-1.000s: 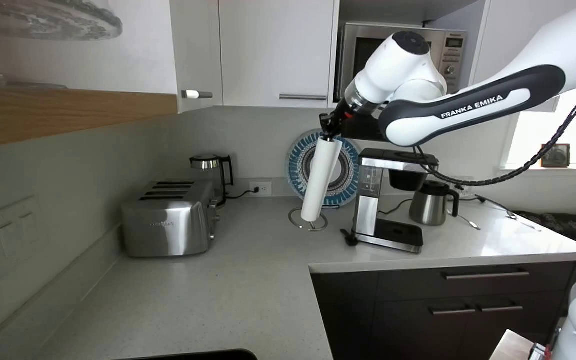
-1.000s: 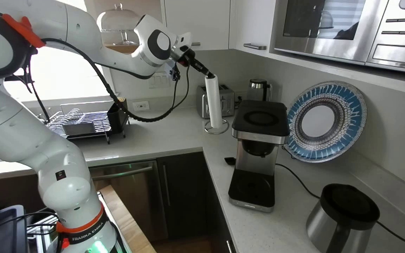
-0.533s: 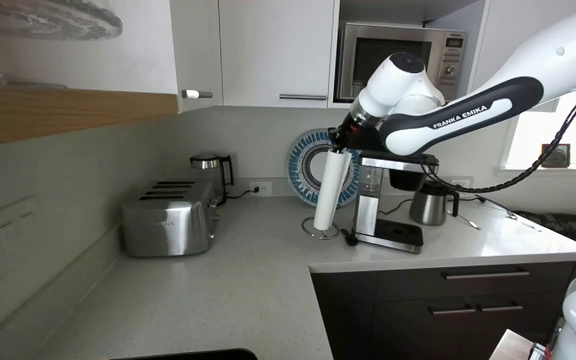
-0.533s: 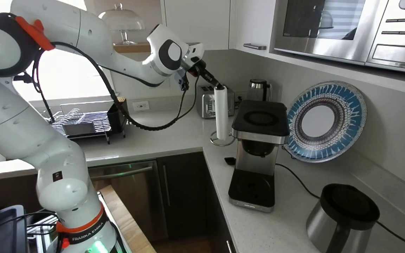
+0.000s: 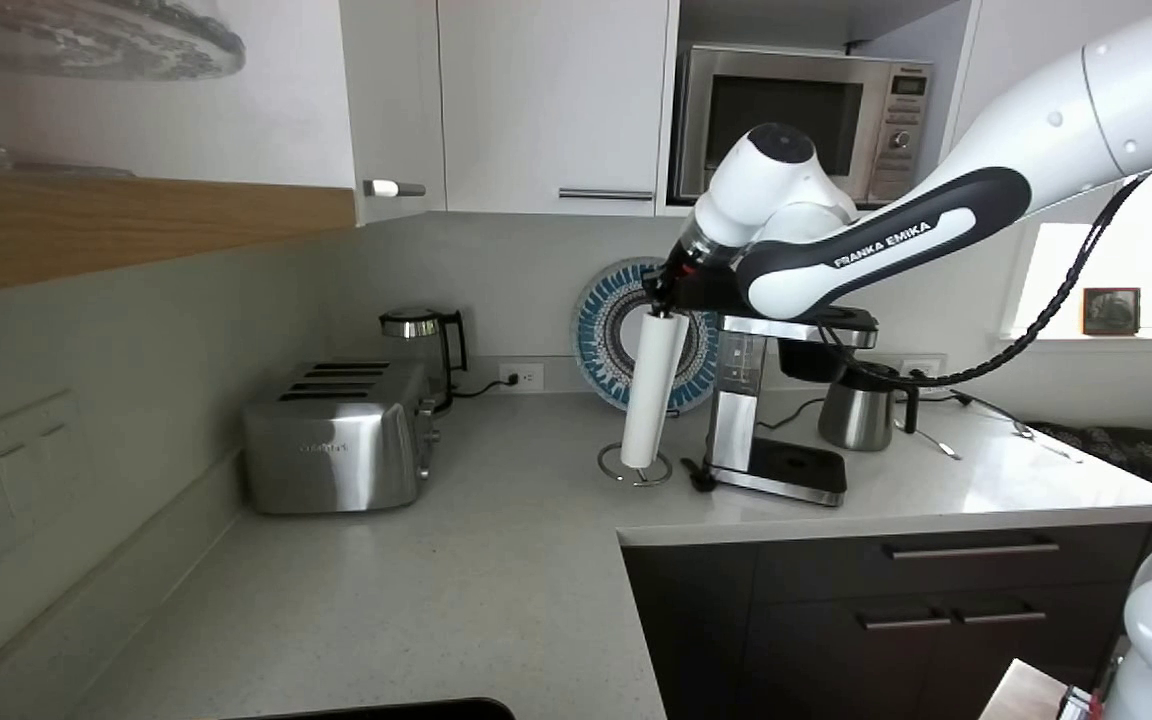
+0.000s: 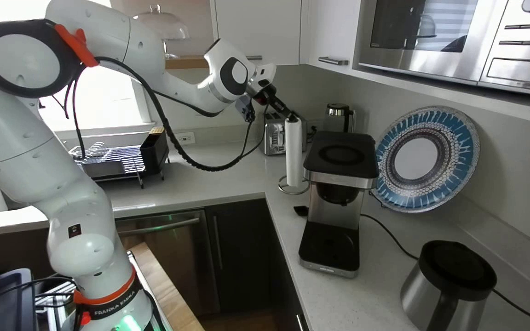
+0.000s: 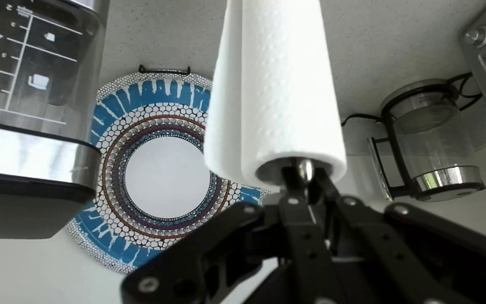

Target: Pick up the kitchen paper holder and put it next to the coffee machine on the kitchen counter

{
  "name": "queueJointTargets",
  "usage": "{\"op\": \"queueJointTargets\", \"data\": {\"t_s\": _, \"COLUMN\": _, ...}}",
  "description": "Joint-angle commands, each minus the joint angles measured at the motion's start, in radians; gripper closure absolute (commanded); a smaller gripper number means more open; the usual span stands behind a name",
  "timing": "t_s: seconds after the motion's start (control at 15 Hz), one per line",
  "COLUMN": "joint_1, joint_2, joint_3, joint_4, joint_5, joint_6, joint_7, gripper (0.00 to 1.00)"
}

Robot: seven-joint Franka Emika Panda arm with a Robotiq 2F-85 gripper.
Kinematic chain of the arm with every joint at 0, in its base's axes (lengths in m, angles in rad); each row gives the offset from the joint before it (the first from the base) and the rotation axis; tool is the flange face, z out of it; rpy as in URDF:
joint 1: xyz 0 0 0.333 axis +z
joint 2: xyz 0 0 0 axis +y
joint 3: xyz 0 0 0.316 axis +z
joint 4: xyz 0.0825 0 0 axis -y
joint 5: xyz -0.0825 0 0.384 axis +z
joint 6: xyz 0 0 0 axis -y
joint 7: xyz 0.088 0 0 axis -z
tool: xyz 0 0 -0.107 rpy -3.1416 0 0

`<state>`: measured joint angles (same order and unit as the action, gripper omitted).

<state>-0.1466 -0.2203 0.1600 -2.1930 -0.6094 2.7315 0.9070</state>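
Observation:
The kitchen paper holder, a white roll (image 5: 654, 390) on a silvery ring base, hangs from my gripper (image 5: 663, 310), leaning slightly in an exterior view and nearly upright in an exterior view (image 6: 294, 154). In the wrist view my gripper's fingers (image 7: 306, 173) are shut on the shiny rod tip inside the top of the roll (image 7: 285, 84). The base is low over the grey kitchen counter (image 5: 386, 600); whether it touches, I cannot tell. The black and silver coffee machine (image 5: 733, 425) stands close beside the roll, a small gap apart; it also shows in the wrist view (image 7: 36, 156).
A blue patterned plate (image 5: 601, 330) leans on the wall behind the roll. A steel toaster (image 5: 331, 440) and a glass kettle (image 5: 426, 345) stand in the corner. The steel pot (image 5: 858, 410) stands past the coffee machine. A microwave (image 5: 786, 120) sits above; a dish rack (image 6: 113, 161) is by the window.
My gripper has lowered, carrying the paper holder down and closer to the coffee machine. In the last half second it sinks slightly further with a small sideways shift. The grip looks the same.

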Motion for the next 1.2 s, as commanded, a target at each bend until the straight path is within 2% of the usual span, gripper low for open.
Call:
{"op": "queueJointTargets", "data": {"t_s": 0.0, "joint_1": -0.012, "joint_2": 0.057, "joint_3": 0.03, "joint_4": 0.088, "joint_5": -0.059, "joint_6": -0.033, "joint_7": 0.044, "gripper": 0.97}}
{"op": "queueJointTargets", "data": {"t_s": 0.4, "joint_1": -0.009, "joint_2": 0.14, "joint_3": 0.037, "joint_4": 0.148, "joint_5": -0.115, "joint_6": -0.042, "joint_7": 0.09, "gripper": 0.97}}
{"op": "queueJointTargets", "data": {"t_s": 1.13, "joint_1": 0.004, "joint_2": 0.215, "joint_3": 0.032, "joint_4": 0.2, "joint_5": -0.121, "joint_6": -0.073, "joint_7": 0.091, "gripper": 0.97}}
